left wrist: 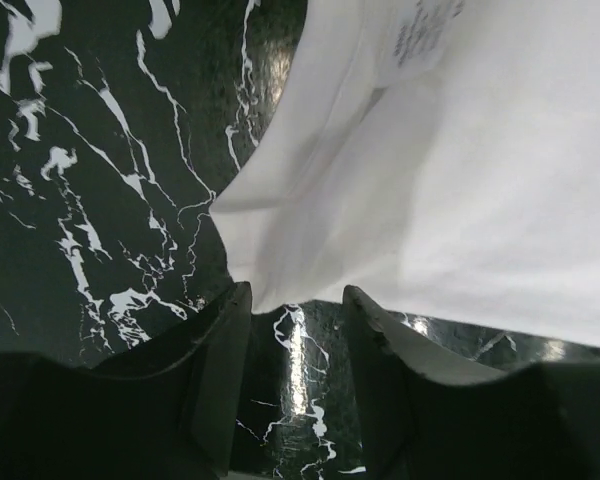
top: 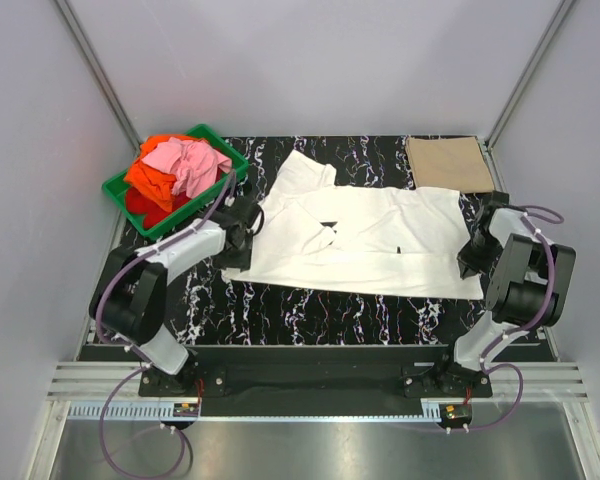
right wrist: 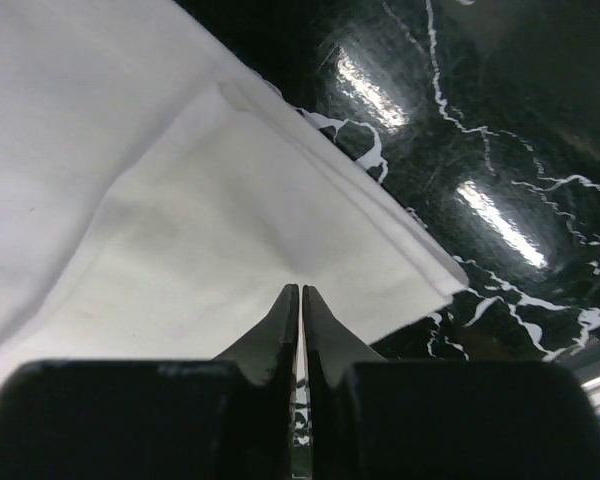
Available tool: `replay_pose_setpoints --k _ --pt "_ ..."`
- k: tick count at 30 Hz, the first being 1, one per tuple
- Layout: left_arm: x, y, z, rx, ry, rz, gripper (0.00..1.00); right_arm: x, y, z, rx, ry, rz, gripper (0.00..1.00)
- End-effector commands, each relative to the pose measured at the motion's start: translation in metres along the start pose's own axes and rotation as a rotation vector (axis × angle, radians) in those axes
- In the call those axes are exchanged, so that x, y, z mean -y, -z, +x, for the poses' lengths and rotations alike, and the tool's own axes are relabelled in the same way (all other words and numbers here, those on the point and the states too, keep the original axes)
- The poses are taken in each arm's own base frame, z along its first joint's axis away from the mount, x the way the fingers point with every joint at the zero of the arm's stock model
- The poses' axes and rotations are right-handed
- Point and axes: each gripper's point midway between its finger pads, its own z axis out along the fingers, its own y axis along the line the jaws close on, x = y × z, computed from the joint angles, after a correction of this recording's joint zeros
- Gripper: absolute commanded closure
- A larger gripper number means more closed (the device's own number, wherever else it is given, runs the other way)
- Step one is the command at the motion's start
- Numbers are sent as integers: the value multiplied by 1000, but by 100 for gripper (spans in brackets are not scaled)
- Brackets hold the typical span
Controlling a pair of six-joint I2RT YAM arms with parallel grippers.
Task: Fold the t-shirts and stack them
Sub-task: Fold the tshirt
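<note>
The white tee (top: 360, 240) lies spread on the black marble table (top: 310, 320). Its edge sits just ahead of the left gripper (left wrist: 297, 295), whose fingers stand apart over the tabletop. The right gripper (right wrist: 301, 290) has its fingers together, tips at the tee's corner; whether cloth is caught between them I cannot tell. A tan tee (top: 450, 165) lies beyond the right fingers, and a green crate (top: 228, 146) of pink, orange and red tees (top: 180, 165) beyond the left. Grey walls (top: 310, 60) enclose the table. The left arm (top: 170, 255) and right arm (top: 525, 275) are bent low, reaching inward.
</note>
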Motion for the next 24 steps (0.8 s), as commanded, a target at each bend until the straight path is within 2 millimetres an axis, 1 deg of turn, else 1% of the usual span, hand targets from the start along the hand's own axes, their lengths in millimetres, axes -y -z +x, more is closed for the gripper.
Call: replay_pose_setpoints --k 1,2,3,4,5,7,8,9,10,11,13,14,15,16,17,18,19,20,21,22,23,24 --pt "17 55 -43 147 -14 138 52 4 52 -34 134 -16 -19 89" --pt "33 72 -54 174 -39 234 52 -1 64 -38 162 -29 -57 88" --pt "41 81 -60 186 -45 282 52 -11 74 -41 165 -31 -115 87" --pt "49 89 -64 195 -67 332 52 -16 79 -42 169 -36 -146 85" --pt "62 104 -70 211 -77 419 52 -25 85 -40 158 -48 -202 85" --pt "70 114 -77 241 -104 461 51 -33 85 -39 143 -58 -241 85" --pt "77 114 -82 256 -111 493 51 -39 84 -36 126 -77 -266 85" --pt "80 112 -83 255 -113 503 50 -41 79 -33 105 -89 -276 86" --pt "83 107 -84 248 -111 508 50 -41 73 -31 91 -104 -267 87" --pt "89 95 -83 210 -97 511 50 -43 66 -30 78 -134 -263 89" --pt "99 83 -80 160 -69 525 50 -46 58 -28 60 -150 -265 90" --pt "103 67 -75 112 -58 518 50 -48 50 -25 42 -165 -263 91" --pt "104 60 -72 95 -48 510 50 -48 46 -24 34 -166 -257 91" --pt "104 45 -64 59 -36 488 50 -47 41 -22 25 -172 -250 90" --pt "103 39 -59 49 -36 477 50 -44 33 -20 12 -172 -224 89" --pt "100 32 -56 43 -29 457 50 -41 28 -18 6 -174 -202 89" --pt "95 20 -47 29 -20 421 50 -38 24 -17 6 -176 -182 89" --pt "92 15 -42 22 -13 401 50 -29 16 -16 7 -179 -133 89" --pt "88 10 -38 14 -3 379 50 -25 12 -14 4 -181 -112 90" --pt "79 0 -28 3 17 329 50 -20 7 -13 -2 -183 -91 90" --pt "76 -4 -23 -6 25 311 50 -14 0 -9 -13 -181 -60 90" --pt "67 -12 -11 -22 44 269 50 -11 -3 -8 -19 -179 -48 91"
